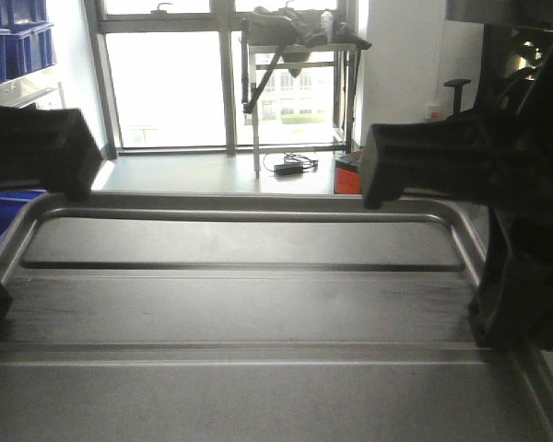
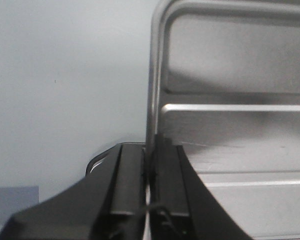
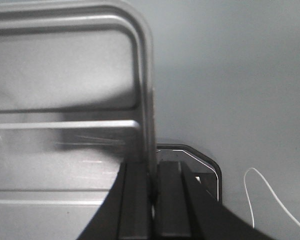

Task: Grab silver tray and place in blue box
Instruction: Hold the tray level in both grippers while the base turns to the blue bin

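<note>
Silver tray (image 1: 258, 304), held between both arms, fills my front view, its two long ridges running left to right. My left gripper (image 2: 150, 165) is closed on the tray's left rim, one finger on each side of the raised edge. My right gripper (image 3: 152, 175) clamps the right rim in the same manner. Part of the blue box (image 1: 5, 216) shows past the tray's left rim, near its far-left corner, lower than the tray.
</note>
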Available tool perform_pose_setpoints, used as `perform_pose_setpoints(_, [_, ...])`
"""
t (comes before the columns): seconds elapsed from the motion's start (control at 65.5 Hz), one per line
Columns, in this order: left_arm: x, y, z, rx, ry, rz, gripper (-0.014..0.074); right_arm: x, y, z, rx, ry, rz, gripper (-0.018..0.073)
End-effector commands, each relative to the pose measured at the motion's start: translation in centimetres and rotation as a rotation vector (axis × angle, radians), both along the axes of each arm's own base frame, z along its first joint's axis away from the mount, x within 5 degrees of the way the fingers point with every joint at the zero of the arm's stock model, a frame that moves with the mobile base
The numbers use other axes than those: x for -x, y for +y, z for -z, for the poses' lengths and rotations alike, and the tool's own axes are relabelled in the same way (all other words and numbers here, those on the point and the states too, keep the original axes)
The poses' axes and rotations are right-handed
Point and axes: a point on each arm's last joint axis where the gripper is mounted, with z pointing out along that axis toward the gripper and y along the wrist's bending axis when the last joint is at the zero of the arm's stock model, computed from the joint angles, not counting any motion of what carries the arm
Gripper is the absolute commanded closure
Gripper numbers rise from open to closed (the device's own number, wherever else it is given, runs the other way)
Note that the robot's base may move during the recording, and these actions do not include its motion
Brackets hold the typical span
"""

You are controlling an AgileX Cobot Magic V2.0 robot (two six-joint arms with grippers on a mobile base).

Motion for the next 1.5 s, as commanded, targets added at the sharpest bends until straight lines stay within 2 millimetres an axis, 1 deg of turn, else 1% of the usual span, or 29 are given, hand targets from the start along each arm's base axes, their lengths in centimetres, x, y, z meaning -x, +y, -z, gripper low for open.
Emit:
perform_pose_setpoints(0.0, [-0.05,-0.04,-1.19,0.036,-0.044,0.011,0.0602,-0.25,-0.05,-1.4,-0.033,-0.066,-0.018,0.0501])
perform_pose_setpoints(1.48, [-0.05,0.01,-1.17,0.032,-0.043,0.009,0.0603,-0.25,-0.12,-1.37,-0.022,-0.062,-0.014,0.0501])
